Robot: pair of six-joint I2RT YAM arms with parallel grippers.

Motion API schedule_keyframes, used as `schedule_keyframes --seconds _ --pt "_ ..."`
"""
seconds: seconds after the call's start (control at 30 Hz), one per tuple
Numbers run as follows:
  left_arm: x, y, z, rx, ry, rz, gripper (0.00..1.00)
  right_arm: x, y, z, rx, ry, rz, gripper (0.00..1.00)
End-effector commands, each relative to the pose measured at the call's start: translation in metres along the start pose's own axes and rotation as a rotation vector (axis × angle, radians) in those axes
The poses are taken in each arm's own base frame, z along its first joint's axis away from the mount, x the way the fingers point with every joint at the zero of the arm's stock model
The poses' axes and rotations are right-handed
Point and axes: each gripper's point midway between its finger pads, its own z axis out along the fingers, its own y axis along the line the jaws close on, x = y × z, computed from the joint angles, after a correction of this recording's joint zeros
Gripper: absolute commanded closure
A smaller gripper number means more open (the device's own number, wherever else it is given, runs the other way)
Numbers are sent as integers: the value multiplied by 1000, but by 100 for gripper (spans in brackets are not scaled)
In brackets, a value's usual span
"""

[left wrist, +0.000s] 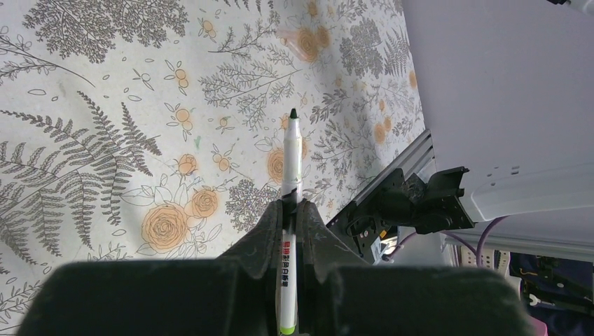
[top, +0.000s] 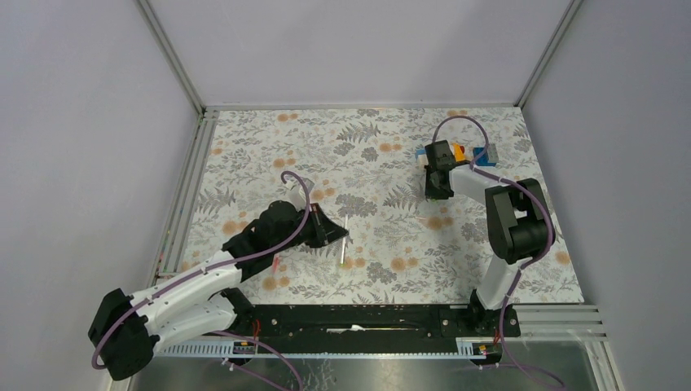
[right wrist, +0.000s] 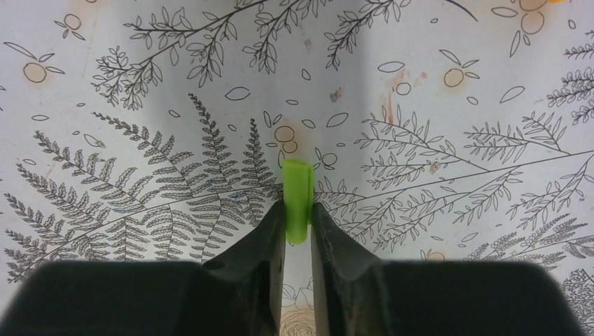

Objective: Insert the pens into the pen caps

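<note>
Top external: high overhead from the near side, looking down over the whole floral tabletop (top: 383, 147). Left wrist: close behind the left fingers (left wrist: 263, 238), facing obliquely across to the edge rail (left wrist: 413, 150). Right wrist: very near, steeply down past the right fingers (right wrist: 263, 245). Shared by all: that tabletop.

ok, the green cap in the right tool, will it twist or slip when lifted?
Probably light: the green cap is a short, thin tube. It looks smooth, so it may pivot, since the right tool pinches only its near half. Likely stiff: no visible squash.
</note>
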Motion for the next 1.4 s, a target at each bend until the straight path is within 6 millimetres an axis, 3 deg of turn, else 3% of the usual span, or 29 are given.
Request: schedule_keyframes --seconds 0.0,0.2,0.4,0.7,0.87,1.07,1.37 --pt "-10 -6 -5 20 -51 18 100 5 5 0 -28 45 -30 82" --pt "-12 -6 -8 20 -69 21 100 1 17 -8 -88 32 -48 95" --pt "-17 -2 -15 -17 -88 37 100 -4 52 -41 -182 -22 -64 96" --pt "-25 6 -30 -71 -145 53 100 40 114 -78 -324 -13 42 99" --pt "-30 11 -36 -106 -176 51 100 70 152 -89 -387 25 86 100" --pt "-35 28 -47 -216 -205 32 100 97 192 -91 -387 69 24 100" --pt "-41 43 -68 -320 -252 3 100 116 238 -82 -359 91 -86 100"
